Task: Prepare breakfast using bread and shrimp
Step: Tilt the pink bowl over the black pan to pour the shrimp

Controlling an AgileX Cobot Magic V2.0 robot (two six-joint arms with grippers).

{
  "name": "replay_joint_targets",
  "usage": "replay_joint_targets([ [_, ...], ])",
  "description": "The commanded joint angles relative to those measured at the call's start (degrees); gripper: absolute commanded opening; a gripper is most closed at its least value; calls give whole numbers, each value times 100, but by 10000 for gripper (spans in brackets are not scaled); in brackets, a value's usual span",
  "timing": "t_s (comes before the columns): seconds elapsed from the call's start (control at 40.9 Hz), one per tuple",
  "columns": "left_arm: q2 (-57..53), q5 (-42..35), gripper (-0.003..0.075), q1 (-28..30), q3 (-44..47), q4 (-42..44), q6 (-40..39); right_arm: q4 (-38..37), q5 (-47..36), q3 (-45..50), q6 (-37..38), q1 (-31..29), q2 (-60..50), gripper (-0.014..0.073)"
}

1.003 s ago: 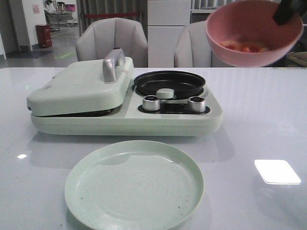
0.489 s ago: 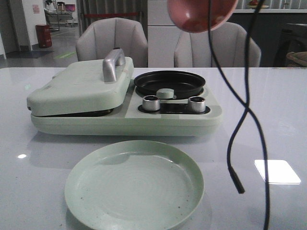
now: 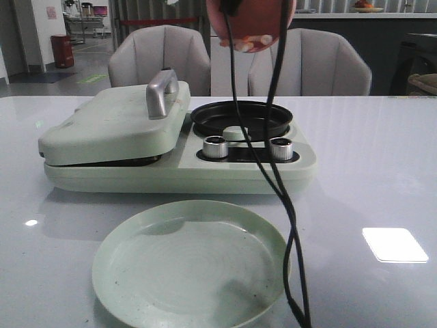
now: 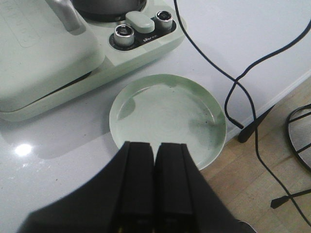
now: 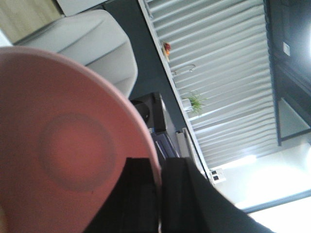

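A pink bowl hangs tipped over high above the black round pan of the mint-green cooker. Pale orange-pink shrimp lie at the bowl's lowered rim. My right gripper is shut on the rim of this bowl, whose inside fills the lower left of the right wrist view. My left gripper is shut with nothing in it, above the near edge of the empty green plate. The bread is out of view.
The cooker's left lid with its metal handle is down. Two metal dials and a mint-green knob sit in front of the pan. Black cables dangle from the right arm across the pan and the plate. Two chairs stand behind the table.
The right gripper has carried the pink bowl from the upper right to the left, above the pan, and tipped it over. The dangling cables swung left with it.
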Motion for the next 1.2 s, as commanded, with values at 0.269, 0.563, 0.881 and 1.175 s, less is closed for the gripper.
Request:
replay_joint_targets([
  [0.269,-10,-412,102,-25,-163,-10,-26,-638,436,-919,-604,0,-334,45],
  [0.563,-10,-427,102,-25,-163,-10,-26,-648,616,-912,-1154,23,583,45],
  [0.881,-10,-427,102,-25,-163,-10,-26,-648,687,-923,-1154,34,583,45],
  [1.175,-10,-427,102,-25,-163,-10,-26,-377,929,-1220,-954,34,479,45],
])
